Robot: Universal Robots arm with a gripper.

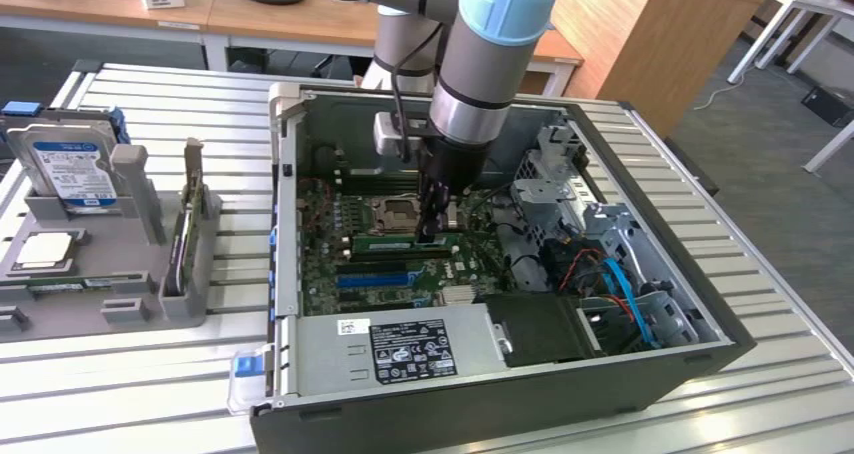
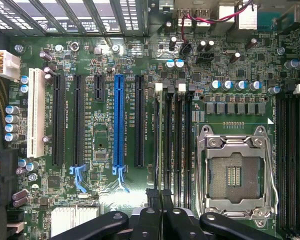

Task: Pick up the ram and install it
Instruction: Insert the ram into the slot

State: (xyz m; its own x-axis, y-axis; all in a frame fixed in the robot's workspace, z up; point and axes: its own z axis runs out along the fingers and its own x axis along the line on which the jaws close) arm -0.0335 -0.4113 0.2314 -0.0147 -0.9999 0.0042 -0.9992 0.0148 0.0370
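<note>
One green ram [image 1: 400, 242] seen edge-up just beside CPU socket [image 1: 400, 212]. Seen at its end: gripper [image 1: 433, 232], pinched nearly closed. Cannot tell whether gripping ram.

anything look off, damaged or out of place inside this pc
Nothing looks broken, spilled or askew. The one oddity is the CPU socket beside the memory slots: it sits bare, with no cooler over it.

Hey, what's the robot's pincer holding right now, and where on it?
The pincer looks shut on the memory stick, pinching its thin upper edge near the end at the exterior view's right.
</note>
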